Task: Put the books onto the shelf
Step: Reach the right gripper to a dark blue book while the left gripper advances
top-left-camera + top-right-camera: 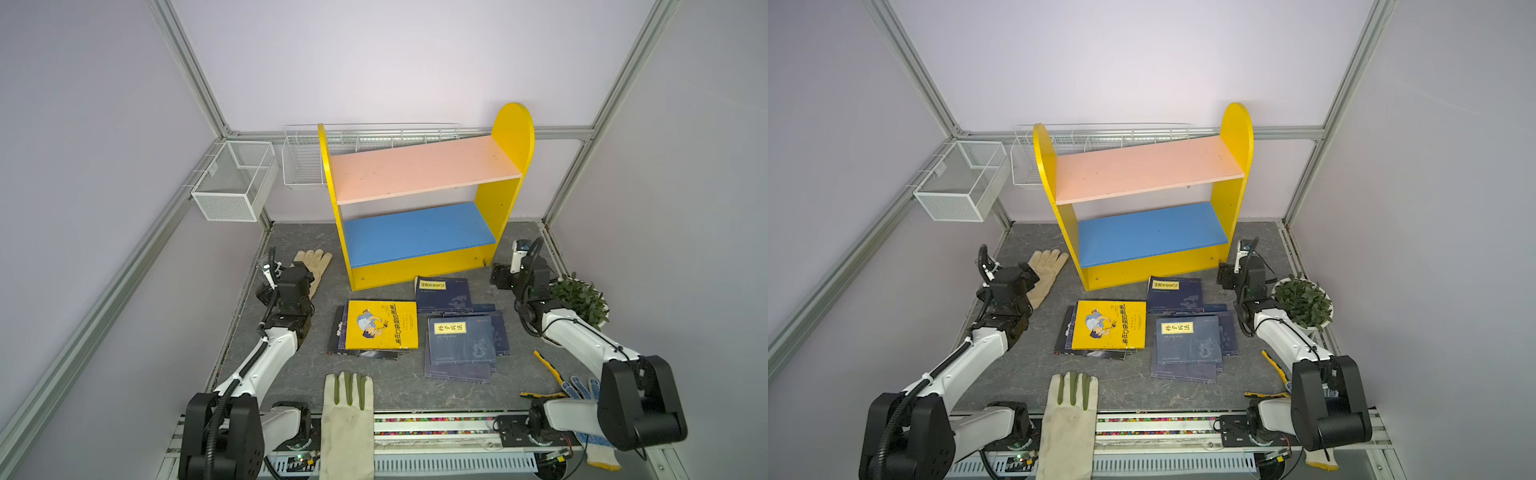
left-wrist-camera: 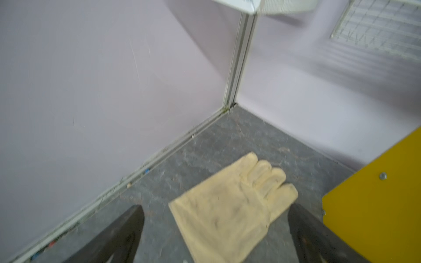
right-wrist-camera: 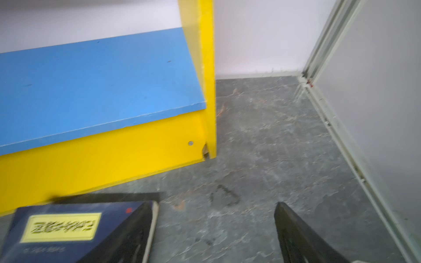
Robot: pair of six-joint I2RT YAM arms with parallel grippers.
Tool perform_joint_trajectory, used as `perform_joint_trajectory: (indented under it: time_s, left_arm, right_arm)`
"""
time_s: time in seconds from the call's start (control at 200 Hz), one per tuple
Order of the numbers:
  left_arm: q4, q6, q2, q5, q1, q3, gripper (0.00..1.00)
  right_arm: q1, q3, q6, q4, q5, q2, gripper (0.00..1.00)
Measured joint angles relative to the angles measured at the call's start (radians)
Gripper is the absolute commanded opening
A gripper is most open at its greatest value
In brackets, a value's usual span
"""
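The shelf (image 1: 419, 170) stands at the back of the table, its pink upper board and blue lower board (image 3: 91, 79) bare. The books lie flat in front of it: a yellow book (image 1: 381, 325) on top of dark ones, a single navy book (image 1: 442, 294) (image 3: 68, 227), and a navy stack (image 1: 461, 345). My left gripper (image 2: 217, 216) is open above a cream glove (image 2: 230, 200), left of the shelf. My right gripper (image 3: 211, 218) is open by the shelf's right foot. One of its fingers (image 3: 134, 230) overlaps the single navy book's corner, with bare table between the jaws.
A white glove with green fingers (image 1: 348, 399) lies at the front edge. A potted plant (image 1: 579, 299), yellow-handled pliers (image 1: 548, 365) and a blue-dotted glove (image 1: 582, 390) sit on the right. White wire baskets (image 1: 232, 183) hang on the back left walls.
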Motion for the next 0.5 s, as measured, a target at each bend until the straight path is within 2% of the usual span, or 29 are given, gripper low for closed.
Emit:
perform_joint_trajectory:
  time_s: [0.125, 0.225, 0.36, 0.5]
  left_arm:
    - [-0.145, -0.029, -0.005, -0.070, -0.277, 0.003, 0.99]
    - [-0.192, -0.012, 0.009, -0.014, -0.425, 0.011, 0.99]
    - [-0.193, 0.091, 0.102, 0.239, -0.499, 0.069, 0.99]
    - [-0.228, 0.215, 0.302, 0.536, -0.512, 0.246, 0.99]
  right_arm:
    - [0.088, 0.010, 0.094, -0.164, -0.019, -0.056, 0.88]
    - [0.093, 0.010, 0.167, -0.291, -0.062, -0.121, 0.88]
    - [0.092, 0.011, 0.222, -0.468, -0.150, -0.170, 0.88]
    - [0.092, 0.023, 0.236, -0.674, -0.231, -0.167, 0.89]
